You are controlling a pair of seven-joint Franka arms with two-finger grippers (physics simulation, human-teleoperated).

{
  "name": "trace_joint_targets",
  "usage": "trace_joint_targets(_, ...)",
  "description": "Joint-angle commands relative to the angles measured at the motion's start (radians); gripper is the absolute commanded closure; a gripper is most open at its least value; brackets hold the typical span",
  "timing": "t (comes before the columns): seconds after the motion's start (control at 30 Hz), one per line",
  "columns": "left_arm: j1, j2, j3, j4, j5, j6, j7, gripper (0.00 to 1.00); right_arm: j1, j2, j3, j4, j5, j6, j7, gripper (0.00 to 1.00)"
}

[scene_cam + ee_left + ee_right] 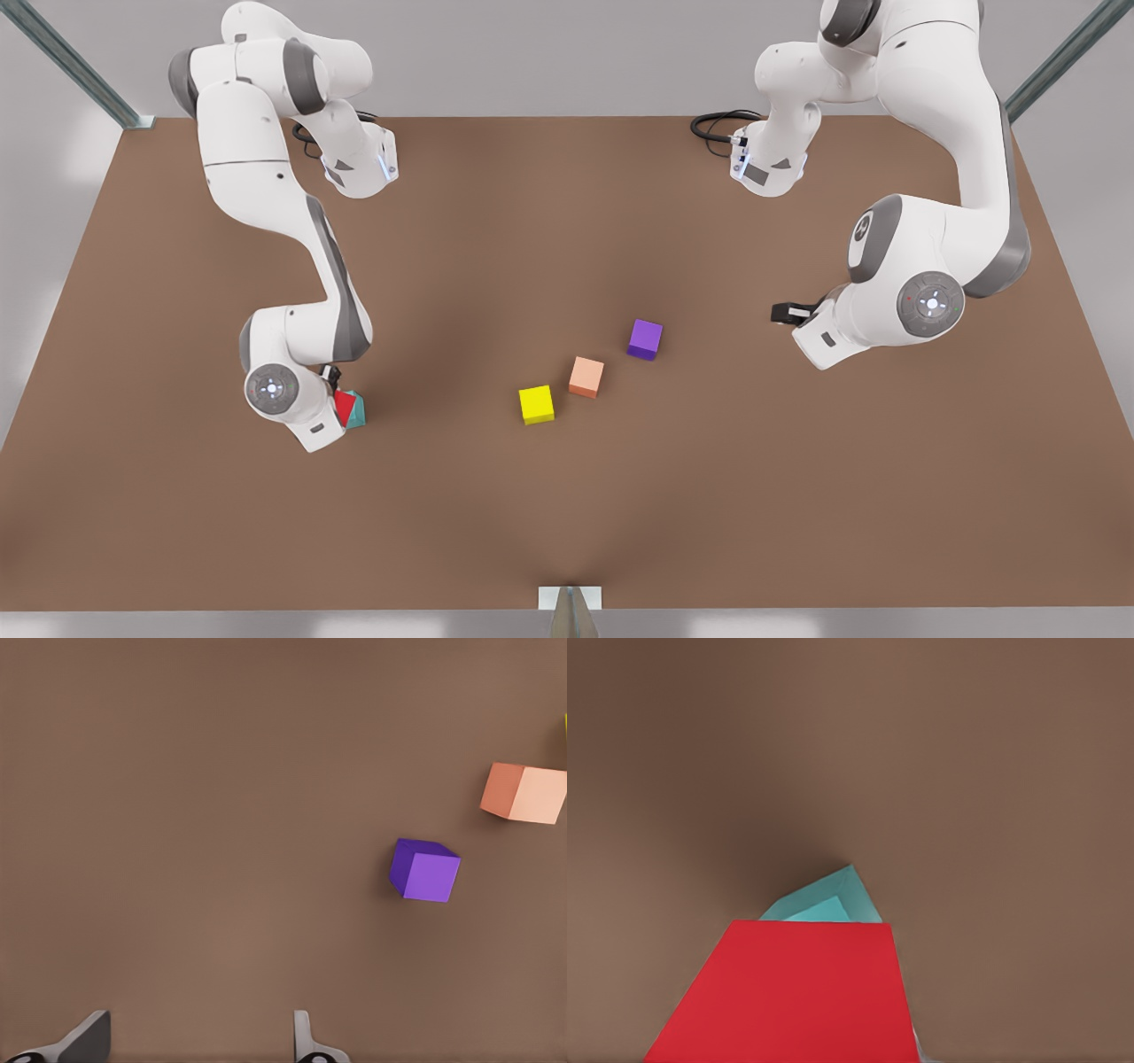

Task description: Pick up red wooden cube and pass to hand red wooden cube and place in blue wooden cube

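Right gripper (341, 396), at the front view's left, grips the red cube (345, 408) w/ the teal-blue cube (357, 411) directly under it, touching or nearly so. Left gripper (787, 312) waits well apart, fingers spread, empty.

The red cube (345, 408) sat tilted at the front view's left, one corner pointing down, its faces plain and matte. It overlapped the blue cube (357, 410) — teal, the same size — which rested on the brown table just behind it. In the right wrist view the red cube (788, 992) hid most of the blue cube (824, 897).
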Motion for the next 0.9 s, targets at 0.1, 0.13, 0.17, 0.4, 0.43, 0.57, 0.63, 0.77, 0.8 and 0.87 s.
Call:
trace_joint_targets(0.1,0.0,0.009,0.0,0.0,0.0,-0.001,-0.009,0.0,0.0,0.002,-0.002,-0.013,-0.016,0.026,0.111,0.58)
trace_joint_targets(0.13,0.0,0.011,0.0,0.0,0.0,-0.001,-0.009,0.0,0.0,0.0,-0.002,-0.015,-0.016,0.026,0.123,0.55)
trace_joint_targets(0.17,0.0,0.011,0.0,0.0,0.0,-0.001,-0.009,0.0,0.0,0.002,-0.002,-0.015,-0.016,0.026,0.132,0.0)
trace_joint_targets(0.4,-0.001,0.011,0.0,0.0,0.0,0.001,-0.009,0.0,0.001,0.005,0.0,-0.015,-0.018,0.026,0.137,0.0)
trace_joint_targets(0.43,-0.002,0.011,0.0,0.0,0.0,0.001,-0.011,0.0,0.001,0.005,0.0,-0.015,-0.018,0.026,0.137,0.0)
trace_joint_targets(0.57,-0.002,0.011,0.001,0.0,0.0,0.001,-0.011,0.0,0.001,0.005,0.001,-0.013,-0.018,0.026,0.137,0.0)
trace_joint_targets(0.63,-0.003,0.011,0.0,0.0,0.0,0.001,-0.012,0.0,0.001,-0.001,0.003,-0.013,-0.016,0.011,0.134,0.0)
trace_joint_targets(0.77,-0.002,0.014,0.0,0.0,0.0,0.001,-0.011,0.0,0.001,-0.021,0.006,-0.012,-0.013,-0.037,0.131,0.0)
trace_joint_targets(0.8,-0.002,0.014,0.0,0.0,0.0,0.001,-0.011,0.0,0.001,-0.032,0.006,-0.012,-0.012,-0.055,0.132,0.0)
trace_joint_targets(0.87,-0.002,0.014,0.0,0.0,0.0,0.001,-0.011,0.0,0.009,-0.049,0.008,-0.004,-0.006,-0.1,0.132,0.0)
